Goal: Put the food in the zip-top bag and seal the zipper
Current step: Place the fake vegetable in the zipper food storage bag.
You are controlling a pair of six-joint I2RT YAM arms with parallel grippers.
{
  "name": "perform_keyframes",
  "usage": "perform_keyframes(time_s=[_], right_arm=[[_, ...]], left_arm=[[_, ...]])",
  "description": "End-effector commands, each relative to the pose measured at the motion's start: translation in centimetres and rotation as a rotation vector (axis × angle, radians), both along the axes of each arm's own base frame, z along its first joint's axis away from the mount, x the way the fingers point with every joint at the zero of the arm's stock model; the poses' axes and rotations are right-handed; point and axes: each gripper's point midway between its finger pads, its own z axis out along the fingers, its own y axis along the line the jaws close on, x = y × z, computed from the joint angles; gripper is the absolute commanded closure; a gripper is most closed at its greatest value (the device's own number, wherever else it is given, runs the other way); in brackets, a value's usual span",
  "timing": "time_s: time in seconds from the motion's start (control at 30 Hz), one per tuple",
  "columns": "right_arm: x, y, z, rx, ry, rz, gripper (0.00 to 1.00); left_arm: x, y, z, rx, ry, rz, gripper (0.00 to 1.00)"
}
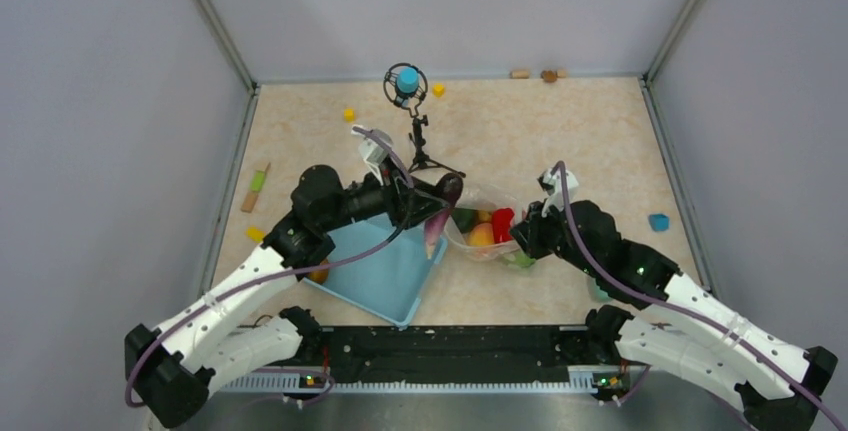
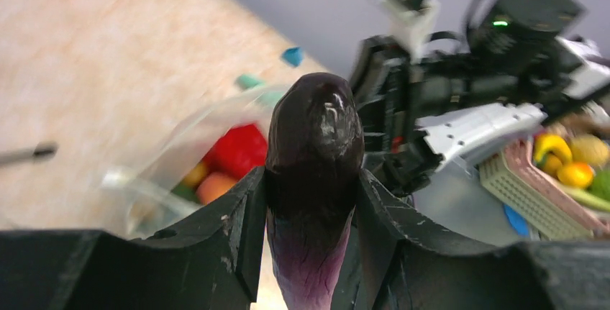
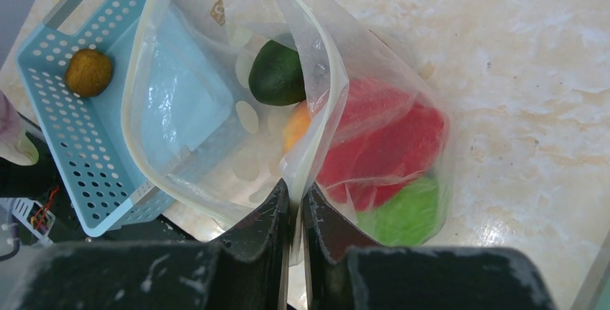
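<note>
My left gripper (image 2: 311, 188) is shut on a dark purple eggplant (image 2: 314, 130), holding it just left of the zip-top bag's (image 1: 482, 223) open mouth. My right gripper (image 3: 293, 206) is shut on the bag's rim, pinching the pale zipper (image 3: 325, 87) strip. The mouth gapes wide toward the basket. Inside the bag (image 3: 180, 94) lie a red pepper (image 3: 388, 144), a bright green fruit (image 3: 403, 209), a dark green piece (image 3: 277, 73) and an orange piece (image 3: 296, 126). A brown piece (image 3: 88, 71) sits in the light blue basket (image 3: 72, 144).
The basket (image 1: 385, 271) lies left of the bag, under my left arm. A small stand with a blue cap (image 1: 406, 81) rises behind. Yellow cubes (image 1: 349, 114), a green-and-orange stick (image 1: 258, 186) and a blue block (image 1: 658, 221) are scattered about. Walls enclose three sides.
</note>
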Motion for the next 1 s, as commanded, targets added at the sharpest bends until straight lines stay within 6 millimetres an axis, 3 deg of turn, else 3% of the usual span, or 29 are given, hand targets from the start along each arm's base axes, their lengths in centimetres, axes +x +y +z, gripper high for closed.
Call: perform_keyframes(time_s=[0.0, 0.13, 0.27, 0.4, 0.7, 0.97], right_arm=[[0.1, 0.4, 1.4, 0.044, -0.044, 0.021, 0.90], [0.0, 0.6, 1.5, 0.052, -0.048, 0.032, 0.90], [-0.1, 0.7, 1.5, 0.059, -0.045, 0.040, 0.91], [-0.3, 0.7, 1.9, 0.076, -0.049, 0.046, 0.91], [-0.4, 0.7, 2.1, 0.088, -0.052, 0.047, 0.91], [-0.5, 0.8, 2.2, 0.093, -0.052, 0.048, 0.91]], left_arm=[[-3.5, -2.5, 7.8, -0.087, -0.452, -0.276, 1.00], [-4.5, -5.2, 8.0, -0.075, -0.615, -0.397, 1.00], [-4.9, -8.5, 6.0, 0.008, -0.715, -0.511, 1.00], [-5.2, -10.0, 4.1, 0.034, -0.744, -0.628, 1.00], [-3.4, -11.3, -0.2, 0.107, -0.744, -0.635, 1.00], [-2.4, -11.1, -3.6, 0.149, -0.687, -0.677, 1.00]])
